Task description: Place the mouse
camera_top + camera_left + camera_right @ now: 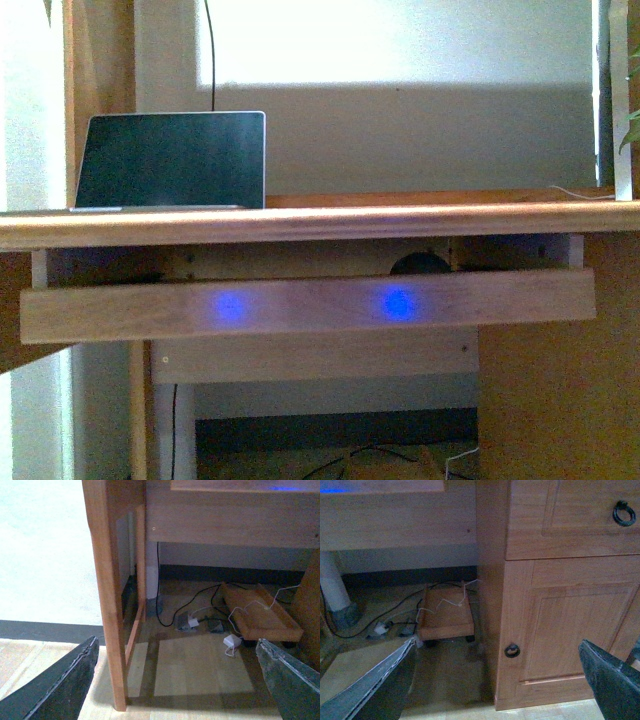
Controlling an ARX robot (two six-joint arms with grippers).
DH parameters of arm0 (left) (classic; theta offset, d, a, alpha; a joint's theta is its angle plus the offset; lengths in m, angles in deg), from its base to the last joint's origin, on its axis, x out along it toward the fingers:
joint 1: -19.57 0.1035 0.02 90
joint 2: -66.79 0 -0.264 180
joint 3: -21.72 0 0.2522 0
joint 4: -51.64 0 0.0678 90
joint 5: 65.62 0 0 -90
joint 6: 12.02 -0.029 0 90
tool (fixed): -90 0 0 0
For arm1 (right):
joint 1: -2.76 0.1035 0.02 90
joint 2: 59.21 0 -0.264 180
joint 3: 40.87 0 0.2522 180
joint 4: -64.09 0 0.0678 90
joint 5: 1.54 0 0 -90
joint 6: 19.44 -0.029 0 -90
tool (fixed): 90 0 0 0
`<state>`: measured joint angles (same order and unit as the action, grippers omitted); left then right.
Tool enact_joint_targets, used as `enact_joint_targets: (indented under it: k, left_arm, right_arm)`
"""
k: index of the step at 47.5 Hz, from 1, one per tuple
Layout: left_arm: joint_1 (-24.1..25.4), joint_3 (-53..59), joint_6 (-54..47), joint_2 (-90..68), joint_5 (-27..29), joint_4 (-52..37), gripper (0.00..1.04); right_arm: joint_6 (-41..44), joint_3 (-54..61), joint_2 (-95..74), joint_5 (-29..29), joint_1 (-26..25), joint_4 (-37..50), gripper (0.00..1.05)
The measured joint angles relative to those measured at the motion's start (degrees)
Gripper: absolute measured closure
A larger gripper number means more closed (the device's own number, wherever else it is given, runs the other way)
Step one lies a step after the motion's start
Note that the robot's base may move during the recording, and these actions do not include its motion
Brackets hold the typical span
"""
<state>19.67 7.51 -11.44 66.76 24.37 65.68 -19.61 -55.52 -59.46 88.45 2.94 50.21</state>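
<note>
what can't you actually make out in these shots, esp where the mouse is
- Front view: only a dark hump shows behind the tray front. It may be the mouse, but too much is hidden to confirm.
- Front view: the desk top is seen edge-on, so its surface and the laptop base are hidden.
- Wrist views: the left gripper and right gripper are open and empty, with finger bases cut off by the frame edges.
</note>
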Motion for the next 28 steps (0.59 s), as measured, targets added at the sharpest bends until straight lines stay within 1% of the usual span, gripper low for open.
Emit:
enact_joint_targets:
  k: [28]
  left_arm:
    - [0.00,0.00,0.00,0.00,0.00,0.00,0.08]
  right_arm:
    - [0.00,0.00,0.00,0.00,0.00,0.02,0.07]
